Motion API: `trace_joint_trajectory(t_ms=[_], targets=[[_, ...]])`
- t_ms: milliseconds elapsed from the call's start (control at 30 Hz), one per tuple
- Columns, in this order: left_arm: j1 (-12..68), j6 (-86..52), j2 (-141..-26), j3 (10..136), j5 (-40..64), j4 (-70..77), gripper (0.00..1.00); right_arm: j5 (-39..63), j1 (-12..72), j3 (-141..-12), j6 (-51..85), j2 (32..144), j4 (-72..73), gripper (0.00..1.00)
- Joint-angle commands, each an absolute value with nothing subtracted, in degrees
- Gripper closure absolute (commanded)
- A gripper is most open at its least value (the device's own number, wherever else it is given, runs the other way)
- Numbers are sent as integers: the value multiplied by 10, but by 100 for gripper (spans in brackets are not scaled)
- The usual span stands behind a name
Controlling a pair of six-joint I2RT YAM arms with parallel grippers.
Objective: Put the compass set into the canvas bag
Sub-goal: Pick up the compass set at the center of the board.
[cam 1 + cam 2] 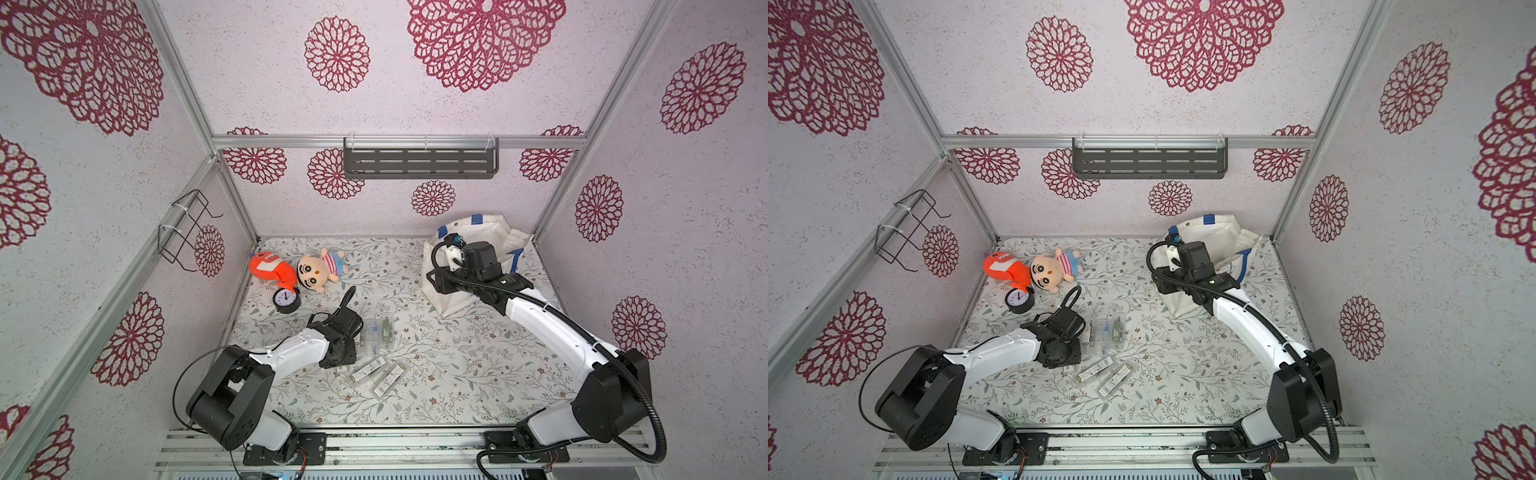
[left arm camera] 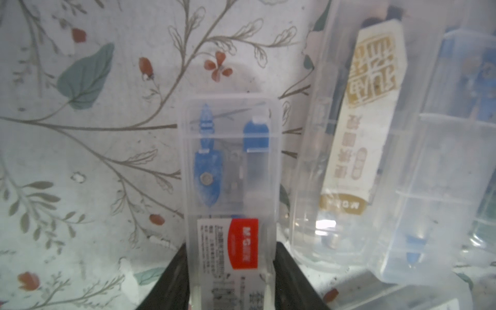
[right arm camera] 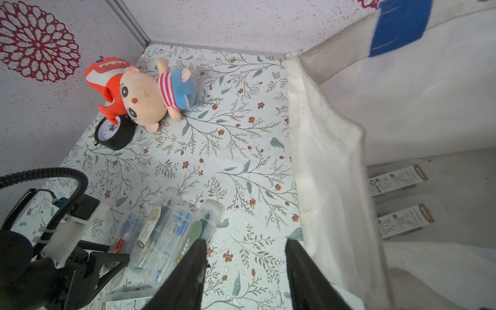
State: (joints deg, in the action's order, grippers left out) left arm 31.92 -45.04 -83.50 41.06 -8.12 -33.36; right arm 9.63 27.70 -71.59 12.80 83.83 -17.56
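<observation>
My left gripper (image 2: 230, 257) is shut on a clear plastic compass set (image 2: 230, 171) with a blue compass and a red label; its black fingers (image 2: 171, 273) press both long sides. In both top views this gripper (image 1: 360, 333) (image 1: 1087, 334) is low at the left edge of a cluster of clear cases. The canvas bag (image 1: 486, 232) (image 1: 1221, 232) (image 3: 402, 107) stands open at the back right. My right gripper (image 3: 245, 247) (image 1: 434, 280) is open and empty, one finger beside the bag's rim. Two compass sets (image 3: 397, 182) lie inside the bag.
More clear cases lie beside the held one (image 2: 349, 134) (image 1: 384, 332) and nearer the front (image 1: 374, 374). An orange plush (image 1: 268, 266), a doll (image 1: 318, 270) and a black alarm clock (image 1: 286, 299) sit at the back left. A shelf (image 1: 419, 162) hangs on the back wall.
</observation>
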Motion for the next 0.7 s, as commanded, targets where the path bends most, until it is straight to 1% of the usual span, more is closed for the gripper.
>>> trace_joint_trajectory(t_ms=[0,133,233,367,500,567,667], targets=[[324,-444,-794,406,-110,-311,57,120,280,-732,143,836,-159,49],[327,-415,-750,407,-138,-290,62,139,280,-742,153,853,-159,49],[343,-368,-713,414,-146,-252,64,164,280,-745,169,866,-154,49],[368,-273,-674,424,-126,-169,64,220,283,-745,198,883,-128,48],[371,-220,-674,433,-91,-102,64,238,297,-753,215,901,-116,47],[371,-202,-685,442,-79,-85,64,243,305,-755,215,905,-115,46],[372,-188,-704,457,-64,-71,64,279,311,-749,235,907,-92,44]])
